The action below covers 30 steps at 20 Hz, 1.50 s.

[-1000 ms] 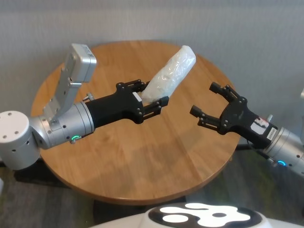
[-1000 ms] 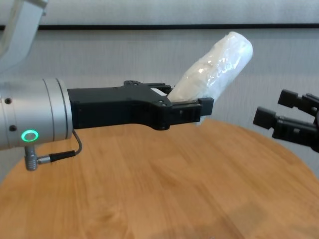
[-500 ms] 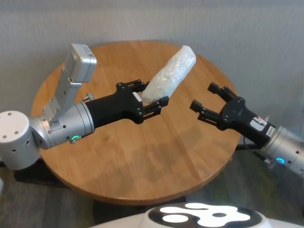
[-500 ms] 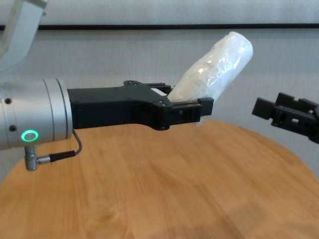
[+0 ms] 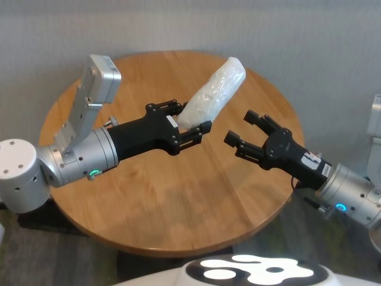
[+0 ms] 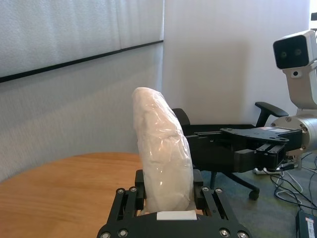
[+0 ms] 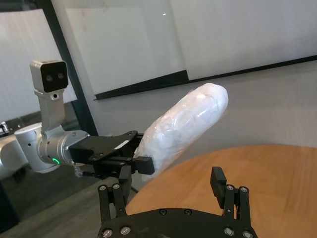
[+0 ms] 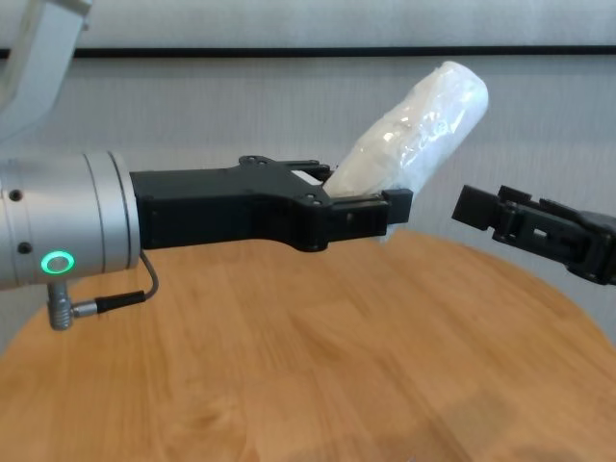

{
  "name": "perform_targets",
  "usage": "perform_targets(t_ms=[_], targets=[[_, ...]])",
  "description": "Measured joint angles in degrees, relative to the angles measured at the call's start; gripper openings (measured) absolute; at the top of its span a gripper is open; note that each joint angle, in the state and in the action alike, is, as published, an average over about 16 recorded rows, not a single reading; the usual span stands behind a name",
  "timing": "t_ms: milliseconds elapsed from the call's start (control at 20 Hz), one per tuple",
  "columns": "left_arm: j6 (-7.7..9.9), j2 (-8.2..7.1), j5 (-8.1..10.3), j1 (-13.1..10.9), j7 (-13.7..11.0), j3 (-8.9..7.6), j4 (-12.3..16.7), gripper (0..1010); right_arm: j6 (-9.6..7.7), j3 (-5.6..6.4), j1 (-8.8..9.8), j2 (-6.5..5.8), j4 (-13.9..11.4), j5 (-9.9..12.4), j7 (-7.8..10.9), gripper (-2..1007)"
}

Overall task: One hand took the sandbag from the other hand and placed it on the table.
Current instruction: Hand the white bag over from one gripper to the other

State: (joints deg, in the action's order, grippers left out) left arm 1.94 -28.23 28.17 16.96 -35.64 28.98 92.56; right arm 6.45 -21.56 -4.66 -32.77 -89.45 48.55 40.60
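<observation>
Two grippers are meeting: left gripper is clamping the sandbag; right gripper, jaws apart, should be straddling its free upper half before closing

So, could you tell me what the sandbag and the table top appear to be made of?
The sandbag, held above the table by the left gripper, looks like white filling in crinkly translucent plastic: its wrap shows glossy creases. The table looks like smooth light-brown wood or wood-look laminate, given its grain lines and soft sheen.
</observation>
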Motion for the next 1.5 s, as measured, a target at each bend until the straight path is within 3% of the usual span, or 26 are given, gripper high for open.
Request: perform_targets(t_ms=[600,1100,1500], targets=[[0.00,0.00,0.00,0.00,0.00,0.00,0.00,580,-3.51,0.90,-0.91,0.26,1.70,9.13,3.21,1003],[0.00,0.00,0.00,0.00,0.00,0.00,0.00,580,-9.65,1.64,-2.95,0.59,2.95,18.69,4.56,1003],[0.00,0.00,0.00,0.00,0.00,0.00,0.00,580,-13.82,0.66,-5.28,1.19,4.10,23.35,4.62,1003]])
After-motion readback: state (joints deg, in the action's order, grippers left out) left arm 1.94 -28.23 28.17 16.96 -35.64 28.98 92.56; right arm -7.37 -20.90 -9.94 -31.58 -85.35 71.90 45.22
